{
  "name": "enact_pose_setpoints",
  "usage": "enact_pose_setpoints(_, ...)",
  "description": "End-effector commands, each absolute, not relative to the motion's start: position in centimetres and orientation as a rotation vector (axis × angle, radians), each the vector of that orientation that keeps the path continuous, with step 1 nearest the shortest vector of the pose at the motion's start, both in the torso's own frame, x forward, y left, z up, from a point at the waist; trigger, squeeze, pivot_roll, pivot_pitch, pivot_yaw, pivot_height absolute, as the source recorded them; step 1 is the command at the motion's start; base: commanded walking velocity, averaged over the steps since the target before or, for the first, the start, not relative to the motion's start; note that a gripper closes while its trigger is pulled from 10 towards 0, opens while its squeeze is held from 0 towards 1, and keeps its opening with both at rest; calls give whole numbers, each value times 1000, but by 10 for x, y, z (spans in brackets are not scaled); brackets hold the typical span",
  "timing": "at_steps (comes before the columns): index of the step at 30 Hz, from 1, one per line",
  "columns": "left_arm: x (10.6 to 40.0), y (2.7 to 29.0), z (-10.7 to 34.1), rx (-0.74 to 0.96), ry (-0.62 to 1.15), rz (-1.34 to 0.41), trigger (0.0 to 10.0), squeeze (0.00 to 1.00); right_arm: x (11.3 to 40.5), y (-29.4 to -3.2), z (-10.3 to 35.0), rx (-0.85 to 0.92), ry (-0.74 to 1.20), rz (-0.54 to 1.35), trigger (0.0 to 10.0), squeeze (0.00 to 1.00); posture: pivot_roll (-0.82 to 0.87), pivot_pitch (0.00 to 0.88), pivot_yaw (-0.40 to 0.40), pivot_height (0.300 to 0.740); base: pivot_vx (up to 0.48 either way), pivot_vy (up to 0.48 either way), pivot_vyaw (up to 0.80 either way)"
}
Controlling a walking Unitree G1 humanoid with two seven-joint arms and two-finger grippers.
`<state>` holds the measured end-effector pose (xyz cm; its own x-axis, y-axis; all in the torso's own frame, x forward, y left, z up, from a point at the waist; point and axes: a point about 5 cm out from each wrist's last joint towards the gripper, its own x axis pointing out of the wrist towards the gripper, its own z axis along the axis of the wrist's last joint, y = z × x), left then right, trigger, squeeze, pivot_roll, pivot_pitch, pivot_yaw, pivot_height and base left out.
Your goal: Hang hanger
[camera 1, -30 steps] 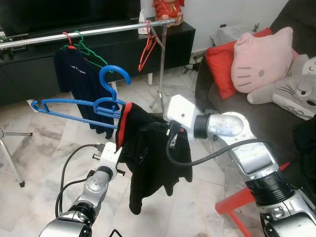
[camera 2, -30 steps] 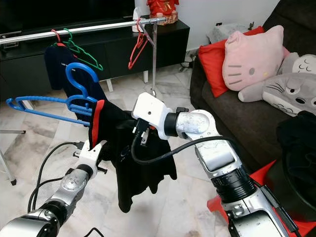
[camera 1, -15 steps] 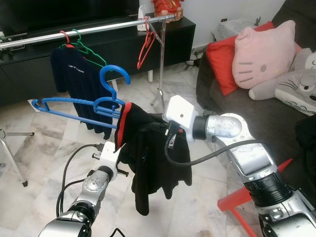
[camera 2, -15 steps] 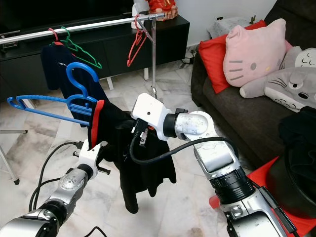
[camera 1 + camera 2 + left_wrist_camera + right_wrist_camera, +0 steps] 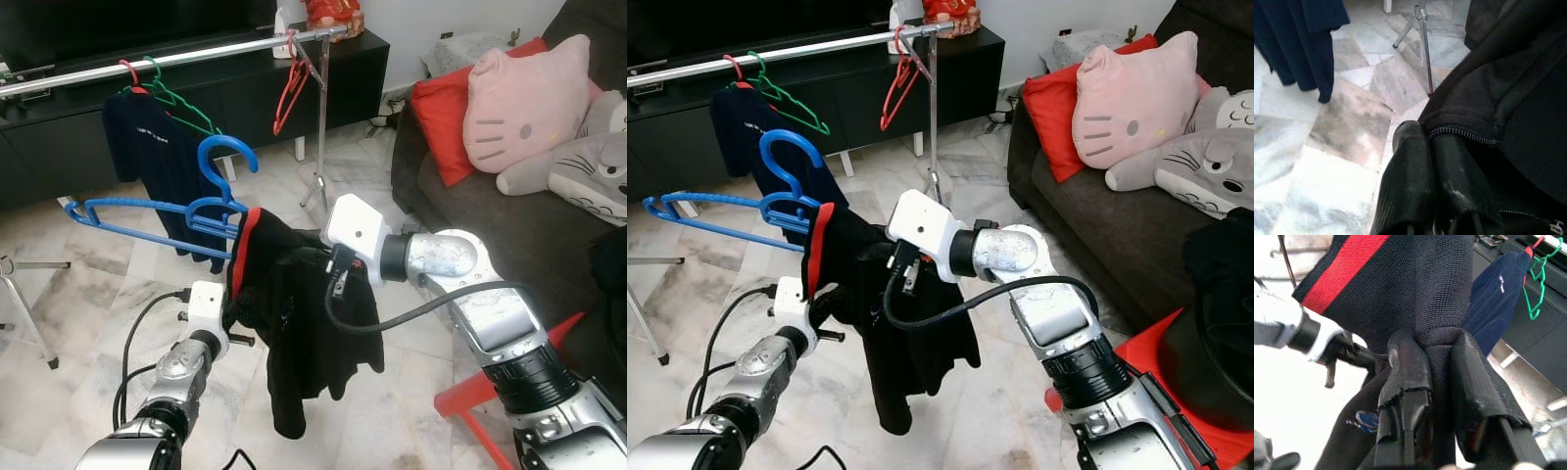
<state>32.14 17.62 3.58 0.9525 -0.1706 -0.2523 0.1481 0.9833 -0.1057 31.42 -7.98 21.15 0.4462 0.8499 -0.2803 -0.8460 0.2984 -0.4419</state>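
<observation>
A blue hanger (image 5: 157, 211) sticks out to the left of a black garment with a red stripe (image 5: 299, 323), its hook (image 5: 227, 157) pointing up. The garment is draped over the hanger's right end and hangs down above the floor. My right gripper (image 5: 1432, 367) is shut on a fold of the black cloth near the garment's top; in the eye views the cloth hides its fingers. My left gripper (image 5: 1432, 142) is lower, at the garment's left edge, with its fingers (image 5: 1410, 181) pressed together under a zipped hem. The silver clothes rail (image 5: 186, 57) runs across the back.
On the rail hang a navy shirt (image 5: 157, 157) on a red hanger, a green hanger (image 5: 186, 108) and a red hanger (image 5: 291, 93). The rail's stand (image 5: 320, 137) is behind the garment. A sofa with a pink cushion (image 5: 519, 108) is on the right, a red stool (image 5: 485, 401) near my right arm.
The black garment hangs a little lower than before. My left gripper has turned slightly in place at the garment's edge. The right gripper keeps its hold.
</observation>
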Motion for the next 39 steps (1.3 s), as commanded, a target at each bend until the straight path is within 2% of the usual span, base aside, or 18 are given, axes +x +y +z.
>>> enact_pose_setpoints(1,323,181,37,-121,275,-137,0,0,315,-80,214,-599,-33,1115,0,0,-91,97,43,740,0,0,0)
enact_pose_setpoints(5,321,191,34,-198,297,-51,0,0,325,-100,204,-591,30,1013,0,0,-91,96,41,740,0,0,0)
enact_pose_setpoints(13,320,201,32,-275,306,16,0,0,326,-131,184,-606,106,939,0,0,-91,96,41,740,0,0,0)
enact_pose_setpoints(16,319,205,32,-315,311,55,0,0,324,-152,176,-576,133,923,0,0,-94,103,39,740,0,0,0)
enact_pose_setpoints(24,318,209,31,-311,325,69,0,0,300,-173,163,-464,102,1103,0,0,-95,106,40,740,0,0,0)
enact_pose_setpoints(28,318,210,30,-310,331,70,0,0,286,-184,152,-403,150,1201,0,0,-92,106,45,740,0,0,0)
enact_pose_setpoints(33,318,211,30,-305,336,65,0,0,277,-196,140,-429,220,1270,0,0,-92,107,48,740,0,0,0)
enact_pose_setpoints(39,318,211,30,-300,339,59,0,0,278,-209,132,-569,302,1276,0,0,-91,107,51,740,0,0,0)
